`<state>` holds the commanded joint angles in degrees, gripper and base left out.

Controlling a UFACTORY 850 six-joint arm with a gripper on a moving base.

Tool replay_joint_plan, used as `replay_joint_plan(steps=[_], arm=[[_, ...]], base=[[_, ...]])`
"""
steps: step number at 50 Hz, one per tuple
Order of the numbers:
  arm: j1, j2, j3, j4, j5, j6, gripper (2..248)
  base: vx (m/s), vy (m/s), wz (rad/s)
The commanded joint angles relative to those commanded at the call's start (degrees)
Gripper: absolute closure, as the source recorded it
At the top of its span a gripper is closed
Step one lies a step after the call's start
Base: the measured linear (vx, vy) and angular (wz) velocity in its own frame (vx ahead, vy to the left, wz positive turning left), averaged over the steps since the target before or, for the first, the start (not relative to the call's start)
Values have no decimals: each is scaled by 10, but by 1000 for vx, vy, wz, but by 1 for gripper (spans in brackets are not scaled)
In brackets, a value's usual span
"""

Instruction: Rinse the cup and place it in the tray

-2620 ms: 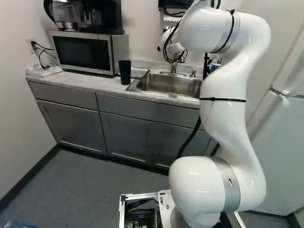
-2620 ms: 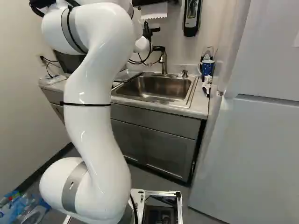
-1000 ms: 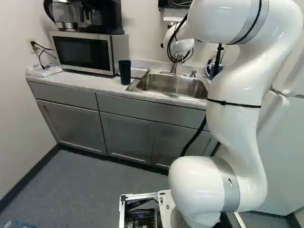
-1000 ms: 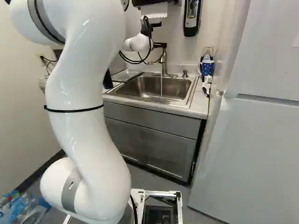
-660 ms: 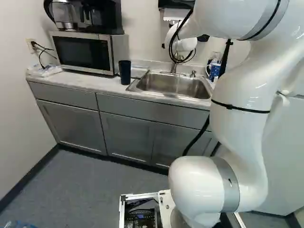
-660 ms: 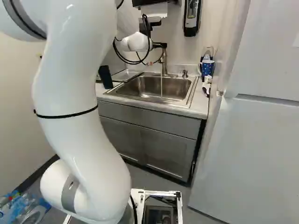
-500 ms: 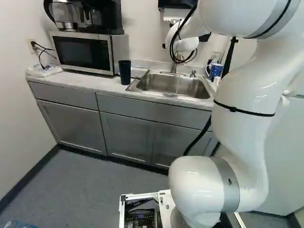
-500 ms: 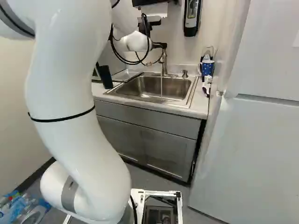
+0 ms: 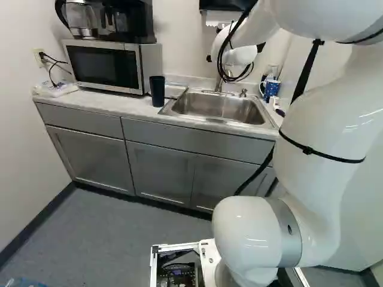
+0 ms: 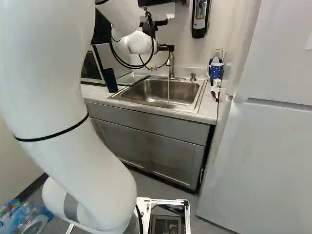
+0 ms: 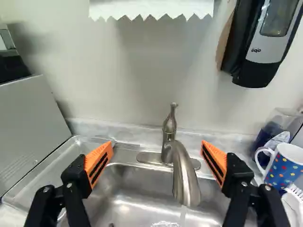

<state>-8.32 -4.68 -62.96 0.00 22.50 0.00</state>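
In the right base view my gripper [image 10: 166, 48] is in front of the faucet, above the sink [image 10: 161, 91]. The wrist view shows the gripper [image 11: 157, 144] open, nothing between its orange pads; the faucet [image 11: 184, 177] stands ahead, a thin stream of water falling from its spout. A dark tall cup [image 9: 157, 91] stands upright on the counter, left of the sink. The clear tray [image 10: 131, 78] lies between microwave and sink. A blue dotted mug [image 11: 284, 165] stands right of the sink. Which of the two the task means, I cannot tell.
The microwave [image 9: 108, 66] carries a coffee maker [image 9: 125, 21]. Ahead on the wall hang a soap dispenser [image 11: 265, 42] and a paper towel [image 11: 151, 7]. A brush [image 11: 294, 191] lies by the mug. At the right stands a white fridge [image 10: 273, 146].
The arm has drawn back from the sink toward the base, uncovering the dark cup and microwave in the right base view. Water now runs from the faucet. The base has not moved.
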Motion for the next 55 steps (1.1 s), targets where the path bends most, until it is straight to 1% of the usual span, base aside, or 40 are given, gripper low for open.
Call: replay_joint_plan(steps=[9, 17, 34, 55], arm=[[-2, 27, 28, 0, -3, 0, 3], [-4, 51, 52, 0, -25, 0, 3], [-8, 102, 102, 0, -104, 0, 3], [-12, 141, 138, 0, -211, 0, 3]], base=[[0, 0, 0], [0, 0, 0], [0, 0, 0], [0, 0, 0]])
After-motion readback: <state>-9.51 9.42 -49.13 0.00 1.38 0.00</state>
